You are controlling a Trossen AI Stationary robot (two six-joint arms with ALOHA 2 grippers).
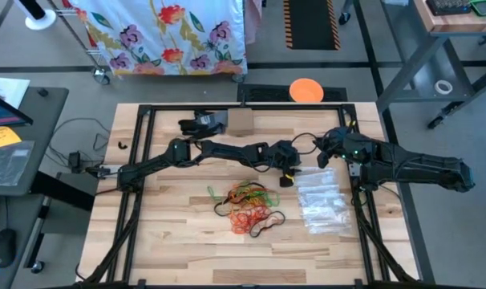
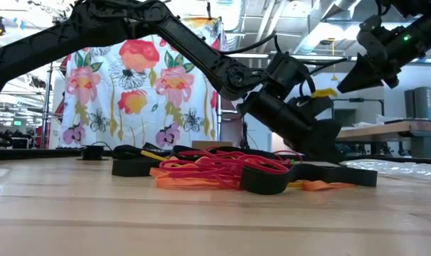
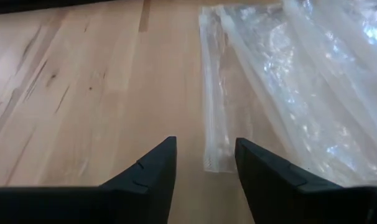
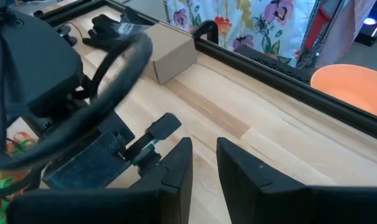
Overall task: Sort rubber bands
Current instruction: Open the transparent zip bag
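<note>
The rubber bands [image 1: 247, 207] lie in a tangled pile of red, orange, green, yellow and dark loops at the middle of the table; the low view shows the rubber bands [image 2: 222, 167] close up. Right of them lies a stack of clear zip bags [image 1: 323, 205]. My left gripper [image 1: 289, 178] is low over the table at the bags' far-left corner. It is open, and its fingers stand on either side of one bag's end [image 3: 216, 163]. My right gripper [image 1: 323, 156] hovers farther back, its fingers [image 4: 176, 162] a narrow gap apart with nothing between them.
A cardboard box [image 1: 240, 122] and a black device [image 1: 203, 123] sit at the table's far edge. An orange disc [image 1: 305, 90] lies beyond the black frame [image 1: 147, 112]. Bare wood lies left of and in front of the pile.
</note>
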